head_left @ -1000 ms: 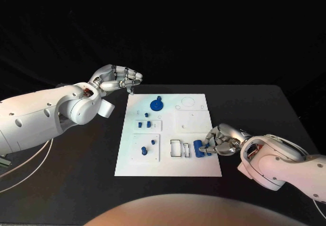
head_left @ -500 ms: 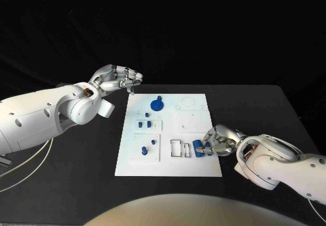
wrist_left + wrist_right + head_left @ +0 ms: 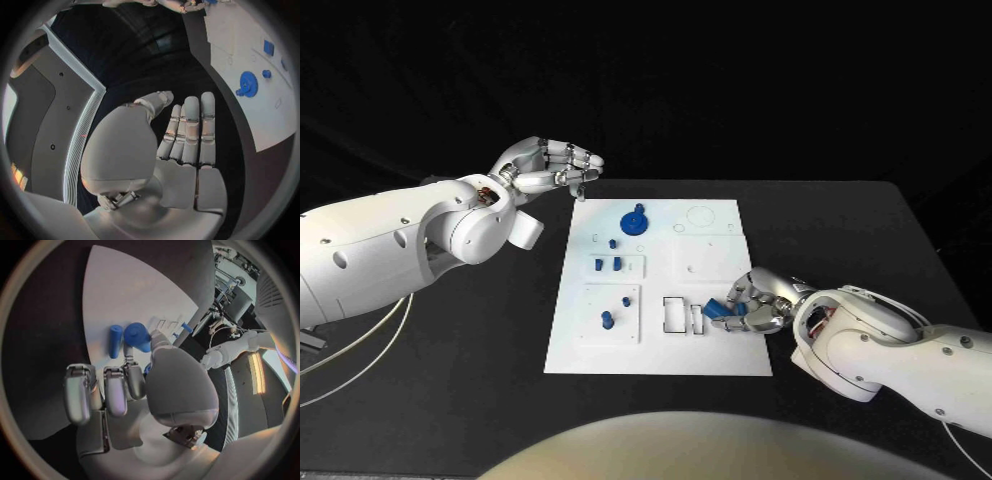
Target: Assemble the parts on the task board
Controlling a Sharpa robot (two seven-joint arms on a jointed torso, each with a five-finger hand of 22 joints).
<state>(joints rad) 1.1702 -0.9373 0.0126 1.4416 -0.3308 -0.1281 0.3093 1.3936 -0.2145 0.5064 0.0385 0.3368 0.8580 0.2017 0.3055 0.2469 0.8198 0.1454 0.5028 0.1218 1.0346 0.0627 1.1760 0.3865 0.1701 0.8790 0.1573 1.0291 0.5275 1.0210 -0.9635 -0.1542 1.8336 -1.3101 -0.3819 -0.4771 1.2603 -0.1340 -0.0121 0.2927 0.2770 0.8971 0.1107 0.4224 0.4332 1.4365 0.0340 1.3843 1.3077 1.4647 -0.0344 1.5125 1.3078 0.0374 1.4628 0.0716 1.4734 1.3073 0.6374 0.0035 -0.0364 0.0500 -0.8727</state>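
The white task board [image 3: 711,345] lies in the middle of the black table. On it stand a round blue knob [image 3: 635,220] and small blue parts [image 3: 606,265] in its left-hand plates, and two empty slots [image 3: 685,315] lie near its front. My right hand [image 3: 764,303] is held above the board's front right edge and pinches a blue part [image 3: 727,308] between thumb and finger, tilted. In the right wrist view that blue part [image 3: 137,335] sits at the fingertips, and a blue cylinder [image 3: 115,340] lies beside it on the board. My left hand [image 3: 554,166] hovers off the board's far left corner, fingers curled, holding nothing.
The board [image 3: 250,45] with the blue knob [image 3: 248,83] shows past my left hand [image 3: 181,150]. Bare black tabletop [image 3: 473,330] surrounds the board on all sides, and the table's far edge runs just behind it.
My right hand has closed on a blue part at the board's front right and tipped it up, and the forearm has swung in slightly. The left hand has not moved.
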